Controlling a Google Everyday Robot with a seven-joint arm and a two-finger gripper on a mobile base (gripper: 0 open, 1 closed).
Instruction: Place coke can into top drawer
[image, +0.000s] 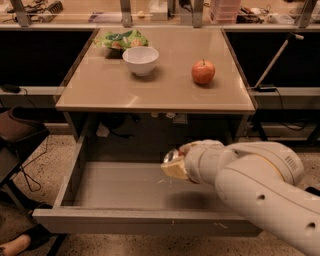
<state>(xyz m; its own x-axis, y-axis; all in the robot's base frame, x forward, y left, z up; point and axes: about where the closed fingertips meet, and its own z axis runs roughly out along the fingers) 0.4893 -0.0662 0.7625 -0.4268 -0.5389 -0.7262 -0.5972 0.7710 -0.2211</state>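
While the coke can (171, 156) hangs low over the open top drawer (125, 192), right of its middle, we see only its silver end, grasped in the jaws of the gripper (175, 167); above, the tabletop (150, 95) carries an apple (203, 71) and a white bowl (140, 60).

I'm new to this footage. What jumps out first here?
The big white arm fills the lower right, its gripper holding the can over the open drawer. Behind, on the table, sit a red apple at right and a white bowl toward the back left.
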